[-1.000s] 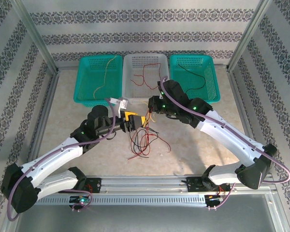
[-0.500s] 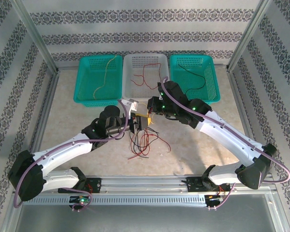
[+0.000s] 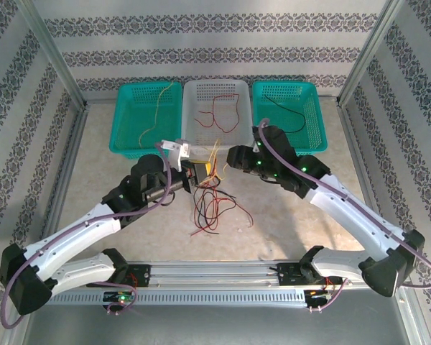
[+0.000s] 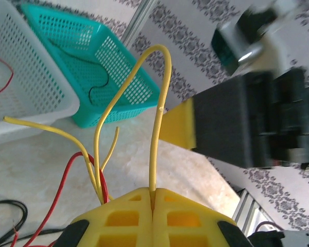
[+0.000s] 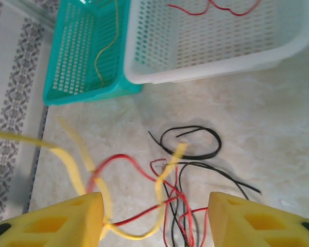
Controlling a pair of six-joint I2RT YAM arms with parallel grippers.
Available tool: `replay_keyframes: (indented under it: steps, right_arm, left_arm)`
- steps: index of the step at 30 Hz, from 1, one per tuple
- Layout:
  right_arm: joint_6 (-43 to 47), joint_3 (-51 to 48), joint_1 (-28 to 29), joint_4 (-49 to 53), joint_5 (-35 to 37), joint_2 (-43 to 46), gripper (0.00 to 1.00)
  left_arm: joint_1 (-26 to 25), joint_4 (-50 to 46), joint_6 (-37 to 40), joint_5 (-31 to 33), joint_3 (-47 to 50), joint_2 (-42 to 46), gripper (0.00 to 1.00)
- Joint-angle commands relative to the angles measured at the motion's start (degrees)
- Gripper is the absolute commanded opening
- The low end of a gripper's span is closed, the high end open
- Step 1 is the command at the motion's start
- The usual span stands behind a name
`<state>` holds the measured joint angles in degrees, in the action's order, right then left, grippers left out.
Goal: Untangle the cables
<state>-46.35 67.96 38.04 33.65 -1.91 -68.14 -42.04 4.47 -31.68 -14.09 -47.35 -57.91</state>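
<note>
The pale counter (image 3: 93, 172) carried two white arms, the left arm (image 3: 79, 233) and the right arm (image 3: 352, 208). Both reached in to meet near its middle. Three baskets stood side by side along the far edge. The left teal basket (image 3: 126, 136) held a yellow strand, the white basket (image 3: 190, 133) a red one, and the right teal basket (image 3: 316, 129) a black one. The left fingers (image 4: 153, 218) were clenched on a yellow cable (image 4: 155, 128), which rose from the seam between them in a tall loop. The right fingers (image 3: 231, 156) stood apart, released, just beside the left ones in front of the white basket. The other cables (image 3: 212, 212), red and black, lay in a loose tangle on the counter, between the fingers and the arm bases.
</note>
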Motion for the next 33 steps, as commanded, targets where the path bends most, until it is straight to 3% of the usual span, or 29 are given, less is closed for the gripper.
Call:
replay_keyframes:
  steps: [1,9,11,14,17,24,33]
  right_arm:
    - [-1.5,-3.5,-1.2,-2.9,-3.4,0.9,0.57]
    - [-4.7,-5.5,-2.2,-12.0,-9.3,-1.9,0.54]
    - [-4.4,-5.2,-2.3,-12.6,-9.1,-3.4,0.43]
    - [-4.0,-6.1,-3.2,-12.9,-7.9,-5.6,0.15]
    - [-3.5,-9.6,-5.9,-13.6,-8.0,-6.6,0.0]
    - [-1.2,-17.8,-14.6,-14.7,-9.7,-8.4,0.0]
    - [0.0,-17.2,-17.7,-12.8,-9.1,-10.9,0.0]
  left_arm:
    - [-0.5,0.8,0.1,-1.1,-1.9,2.0,0.0]
    - [-0.5,0.8,-1.3,-5.0,-3.8,2.4,0.0]
    - [-0.5,0.6,-1.4,-5.1,-4.0,2.7,0.0]
    - [-0.4,-0.8,-0.7,-4.2,-4.8,3.7,0.0]
    - [-0.3,-6.0,0.4,-1.1,-7.6,4.3,0.0]
    - [0.4,-19.3,1.4,2.8,-14.1,6.3,0.0]
    - [4.4,-28.7,2.4,6.2,-18.9,9.2,0.0]
